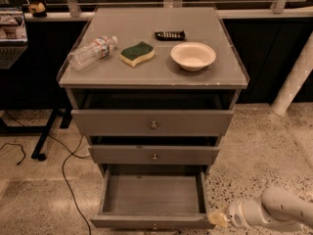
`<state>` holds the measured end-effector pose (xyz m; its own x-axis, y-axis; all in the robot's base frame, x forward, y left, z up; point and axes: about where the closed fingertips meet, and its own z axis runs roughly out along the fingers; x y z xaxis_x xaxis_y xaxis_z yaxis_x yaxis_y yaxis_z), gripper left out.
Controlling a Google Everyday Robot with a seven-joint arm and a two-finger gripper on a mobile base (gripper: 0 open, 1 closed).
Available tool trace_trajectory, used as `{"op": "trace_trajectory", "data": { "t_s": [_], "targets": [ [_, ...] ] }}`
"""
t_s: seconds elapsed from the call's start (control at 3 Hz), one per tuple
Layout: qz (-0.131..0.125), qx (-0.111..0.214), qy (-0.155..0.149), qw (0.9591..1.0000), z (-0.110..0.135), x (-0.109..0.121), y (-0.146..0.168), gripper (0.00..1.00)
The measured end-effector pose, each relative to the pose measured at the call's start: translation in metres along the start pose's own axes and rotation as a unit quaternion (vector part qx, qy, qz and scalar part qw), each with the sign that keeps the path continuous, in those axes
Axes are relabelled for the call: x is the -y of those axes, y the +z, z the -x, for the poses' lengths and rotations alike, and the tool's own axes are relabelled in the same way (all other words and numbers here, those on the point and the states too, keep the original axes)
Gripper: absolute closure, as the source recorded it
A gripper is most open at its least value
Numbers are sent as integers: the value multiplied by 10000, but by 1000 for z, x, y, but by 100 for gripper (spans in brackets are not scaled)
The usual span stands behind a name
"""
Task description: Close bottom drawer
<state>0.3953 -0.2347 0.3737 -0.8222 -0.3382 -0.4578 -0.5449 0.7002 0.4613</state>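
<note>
The bottom drawer (146, 221) sat pulled way out toward the near side, front panel running left-right, with the gripper (218, 219) at its right end, maybe touching, clenched or released I couldn't tell, so the push would go straight far-ward.

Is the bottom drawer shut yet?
No, open. The bottom drawer is pulled well out, with its empty inside showing. The gripper sits at its front right corner.

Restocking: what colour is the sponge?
Sponge: green over yellow, camera view. Gripper beside bottom drawer, front right.
</note>
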Motion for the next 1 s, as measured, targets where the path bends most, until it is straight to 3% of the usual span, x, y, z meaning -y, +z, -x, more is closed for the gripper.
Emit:
{"op": "trace_trajectory", "data": {
  "t_s": [0.67,1.0],
  "targets": [
    [269,43,618,9977,-34,45,47,100],
    [485,44,696,9964,-35,57,66,100]
  ]
}}
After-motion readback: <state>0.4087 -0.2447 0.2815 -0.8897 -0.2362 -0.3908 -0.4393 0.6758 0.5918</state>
